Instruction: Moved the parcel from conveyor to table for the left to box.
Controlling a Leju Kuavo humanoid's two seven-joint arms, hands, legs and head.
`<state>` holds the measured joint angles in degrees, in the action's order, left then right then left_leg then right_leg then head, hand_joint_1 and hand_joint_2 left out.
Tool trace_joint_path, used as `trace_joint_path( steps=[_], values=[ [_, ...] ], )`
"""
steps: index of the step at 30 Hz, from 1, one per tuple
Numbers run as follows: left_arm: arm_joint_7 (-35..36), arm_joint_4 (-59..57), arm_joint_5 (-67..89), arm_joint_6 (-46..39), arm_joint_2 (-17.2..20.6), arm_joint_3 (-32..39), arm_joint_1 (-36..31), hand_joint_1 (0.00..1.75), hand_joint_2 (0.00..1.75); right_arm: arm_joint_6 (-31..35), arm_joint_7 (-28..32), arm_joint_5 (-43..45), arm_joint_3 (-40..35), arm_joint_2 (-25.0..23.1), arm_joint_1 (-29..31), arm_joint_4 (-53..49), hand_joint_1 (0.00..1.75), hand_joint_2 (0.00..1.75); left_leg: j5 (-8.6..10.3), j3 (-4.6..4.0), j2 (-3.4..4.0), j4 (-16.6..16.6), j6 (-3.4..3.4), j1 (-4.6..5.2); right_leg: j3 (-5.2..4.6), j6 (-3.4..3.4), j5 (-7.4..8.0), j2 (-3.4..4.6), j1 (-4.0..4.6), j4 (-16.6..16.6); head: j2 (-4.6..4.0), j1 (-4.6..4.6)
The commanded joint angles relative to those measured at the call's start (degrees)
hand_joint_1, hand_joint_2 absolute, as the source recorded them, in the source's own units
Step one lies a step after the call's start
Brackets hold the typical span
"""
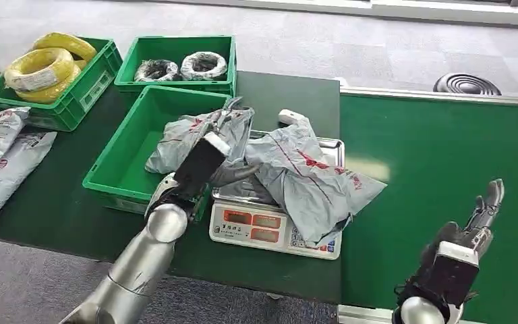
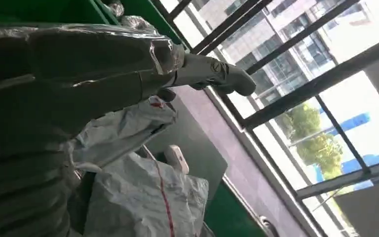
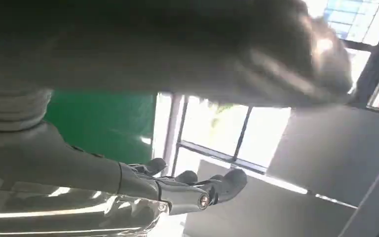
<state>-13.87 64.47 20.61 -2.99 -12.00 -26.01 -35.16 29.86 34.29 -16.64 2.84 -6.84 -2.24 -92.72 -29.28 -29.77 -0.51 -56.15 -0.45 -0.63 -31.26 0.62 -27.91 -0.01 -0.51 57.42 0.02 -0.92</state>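
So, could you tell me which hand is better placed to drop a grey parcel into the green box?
Left. The left hand is open over a grey parcel already in the green box; the right hand hangs open above the conveyor.

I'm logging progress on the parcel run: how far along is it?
Done: a grey parcel lies on the scale, off the green conveyor. In hand: nothing; another grey parcel lies in the green box. Left: dropping it in. The right hand hangs open.

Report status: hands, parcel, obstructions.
Left hand open above a grey parcel in the green bin. Right hand open over the conveyor. Second parcel on the scale.
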Motion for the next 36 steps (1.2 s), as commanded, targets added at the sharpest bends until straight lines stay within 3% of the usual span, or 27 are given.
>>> trace_joint_path(
  steps=[1,7,9,15,19,24,28,29,30,36],
  values=[
    [3.6,-23.2,2.5,1.1,-5.2,-5.4,-11.7,0.00,1.75,-0.4,-1.4,-2.9,-0.2,-2.4,-1.8,-0.8,0.00,1.75,0.21,-0.22,-0.26,0.0,0.03,0.00,-0.08,-0.03,0.15,-0.32,0.02,-0.1,0.00,0.00],
    [3.9,-25.7,3.3,1.1,-5.5,-5.9,-12.9,0.00,1.75,-0.2,-1.3,-3.0,0.0,-2.3,-1.6,-0.7,0.00,1.75,0.06,-0.06,0.02,0.0,0.00,0.00,-0.06,-0.03,0.07,-0.03,0.01,0.0,0.00,0.00],
    [6.0,-30.4,5.3,0.6,-7.7,-7.3,-15.1,0.00,1.75,-0.6,-1.6,-2.1,0.0,-2.5,-1.8,-1.1,0.00,1.75,0.07,-0.09,-0.01,0.0,0.02,-0.01,-0.09,-0.02,0.07,-0.05,0.02,0.0,0.00,0.00],
    [13.6,-30.6,-7.3,-1.8,-8.0,-29.7,-17.9,0.00,1.75,-1.3,-2.3,-2.7,-0.4,-3.7,-3.4,-6.1,0.00,1.75,0.04,-0.14,-0.12,-0.1,0.03,0.01,-0.08,0.01,0.01,-0.15,0.00,0.0,0.00,0.00],
    [14.1,-30.7,-8.9,-2.8,-8.0,-31.6,-18.0,0.00,1.75,-1.4,-2.4,-2.8,-0.4,-3.8,-3.6,-6.4,0.00,1.75,0.04,-0.10,-0.07,0.0,0.02,0.03,-0.07,-0.01,0.04,-0.08,-0.02,0.0,0.00,-0.02],
    [21.2,-32.4,-11.8,0.5,-8.0,-45.3,-19.8,0.00,1.75,-1.5,-2.2,-3.5,0.1,-4.6,-4.7,-8.4,0.00,1.75,0.04,-0.10,-0.08,0.0,0.00,0.02,-0.08,-0.02,0.02,-0.10,-0.01,0.0,0.00,0.00],
    [22.6,-34.3,-13.1,2.3,-8.0,-51.0,-19.4,0.03,1.75,-2.3,-1.7,-2.9,1.1,-5.2,-4.7,-8.7,0.00,1.75,0.05,-0.06,-0.03,0.0,0.03,0.01,-0.05,-0.01,0.07,-0.04,0.00,-0.1,0.00,-0.02],
    [22.9,-34.6,-13.0,2.3,-8.0,-52.0,-19.3,0.26,1.75,-2.5,-1.5,-2.7,1.3,-5.3,-4.6,-8.7,0.00,1.75,0.01,0.00,-0.01,0.0,0.02,0.02,-0.01,0.00,0.04,0.02,-0.01,0.0,0.00,0.00],
    [23.7,-34.9,-11.9,2.2,-8.0,-53.3,-19.2,1.17,1.75,-2.5,-1.4,-2.7,1.4,-5.4,-4.5,-8.7,0.00,1.75,0.04,-0.02,0.04,0.1,0.03,0.03,-0.03,0.00,0.08,0.04,-0.01,-0.1,0.00,-0.02],
    [25.7,-35.6,-8.5,2.6,-8.0,-55.1,-18.1,1.66,1.75,-3.1,-0.4,-1.5,0.7,-5.2,-3.9,-6.8,0.00,1.75,0.04,0.03,0.03,0.1,0.02,0.03,0.05,-0.01,0.06,0.03,-0.01,-0.1,0.00,-0.02]
  ],
)
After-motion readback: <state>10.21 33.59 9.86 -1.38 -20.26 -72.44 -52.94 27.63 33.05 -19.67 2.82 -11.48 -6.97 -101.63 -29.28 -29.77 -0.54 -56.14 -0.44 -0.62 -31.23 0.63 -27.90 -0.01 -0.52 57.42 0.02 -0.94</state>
